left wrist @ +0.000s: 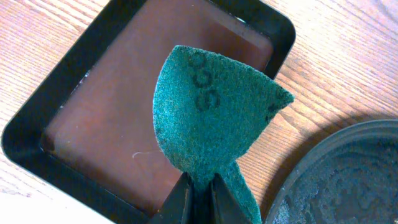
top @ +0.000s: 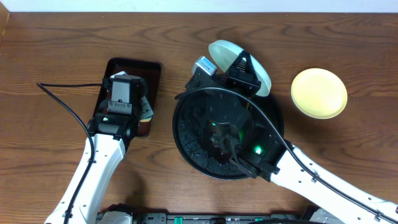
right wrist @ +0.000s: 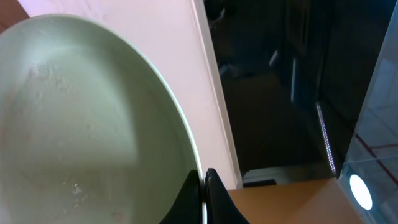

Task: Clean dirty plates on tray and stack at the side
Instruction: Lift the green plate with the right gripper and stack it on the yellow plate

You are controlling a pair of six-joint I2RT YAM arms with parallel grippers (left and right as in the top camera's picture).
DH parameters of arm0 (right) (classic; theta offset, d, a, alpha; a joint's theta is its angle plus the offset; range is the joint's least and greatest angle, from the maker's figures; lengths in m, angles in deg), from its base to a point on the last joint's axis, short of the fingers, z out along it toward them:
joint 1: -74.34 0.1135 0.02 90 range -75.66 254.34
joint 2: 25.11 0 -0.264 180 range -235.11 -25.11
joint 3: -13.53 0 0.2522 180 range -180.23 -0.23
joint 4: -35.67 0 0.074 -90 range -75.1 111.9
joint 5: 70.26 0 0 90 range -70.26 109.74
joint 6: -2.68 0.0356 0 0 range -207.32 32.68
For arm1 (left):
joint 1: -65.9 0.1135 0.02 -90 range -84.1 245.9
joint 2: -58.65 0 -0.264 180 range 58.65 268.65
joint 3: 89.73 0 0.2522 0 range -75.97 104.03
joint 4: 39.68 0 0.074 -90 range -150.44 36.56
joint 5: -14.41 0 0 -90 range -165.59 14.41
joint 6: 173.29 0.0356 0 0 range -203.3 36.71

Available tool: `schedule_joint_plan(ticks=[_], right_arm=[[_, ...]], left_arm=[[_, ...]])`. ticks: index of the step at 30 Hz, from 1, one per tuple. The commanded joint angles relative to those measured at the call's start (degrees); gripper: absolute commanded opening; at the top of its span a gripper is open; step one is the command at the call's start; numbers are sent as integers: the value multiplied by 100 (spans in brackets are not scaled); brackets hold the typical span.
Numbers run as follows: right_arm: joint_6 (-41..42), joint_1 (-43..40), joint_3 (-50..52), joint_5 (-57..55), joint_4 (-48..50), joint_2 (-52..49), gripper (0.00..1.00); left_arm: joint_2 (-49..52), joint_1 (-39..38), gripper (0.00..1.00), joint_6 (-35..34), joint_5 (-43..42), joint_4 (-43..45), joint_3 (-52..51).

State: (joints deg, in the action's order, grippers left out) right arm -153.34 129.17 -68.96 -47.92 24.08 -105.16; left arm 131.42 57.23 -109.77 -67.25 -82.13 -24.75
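- Bare wood between black tray (top: 180,134) and yellow plate (top: 319,93), close together.
- Brown tray (left wrist: 106,106) just beside black tray.
- Right gripper (right wrist: 203,186): pinching rim of mint-white plate (right wrist: 81,112), tilted over tray's far rim.
- Left gripper (left wrist: 199,193): clenched on green scouring pad (left wrist: 211,106).

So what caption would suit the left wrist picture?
Left gripper pinches a green scouring pad above the brown rectangular tray.

Wooden table (top: 50,50) under black tray (top: 186,138), brown tray (top: 154,81), yellow plate (top: 319,93).
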Motion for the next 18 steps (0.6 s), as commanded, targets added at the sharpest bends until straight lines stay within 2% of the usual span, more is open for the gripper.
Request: schedule_joint_plan(ticks=[1,3,4,5,7,8,9,11,15,18], right_arm=[[1508,-66,-81,-127,-352,66,1],[3779,-289,-79,468,-1593,66,1],[4715,-431,-79,1128,-2273,63,1],[5786,-715,-50,2382,-2973,20,1],[6961,-1235,-4,3692,-3469,-50,1],[7333,-1403,-4,3862,-3571,-55,1],[8120,-1781,-9,4024,-3740,-24,1],[8559,-2247,-11,4435,-3773,55,1],[8725,-3825,-2,6723,-3812,92,1],[8730,-4605,7,7442,-3985,92,1]], left_arm=[[-15,31,8,120,118,4,2],[-15,31,8,120,118,-2,2],[-15,31,8,120,118,-4,0],[-15,31,8,120,118,-2,0],[-15,33,8,120,120,35,0],[-15,46,8,118,118,87,0],[-15,129,8,114,118,273,0],[-15,326,8,116,118,621,0],[210,1058,8,118,66,1419,0],[708,1335,8,118,-767,1451,0]])
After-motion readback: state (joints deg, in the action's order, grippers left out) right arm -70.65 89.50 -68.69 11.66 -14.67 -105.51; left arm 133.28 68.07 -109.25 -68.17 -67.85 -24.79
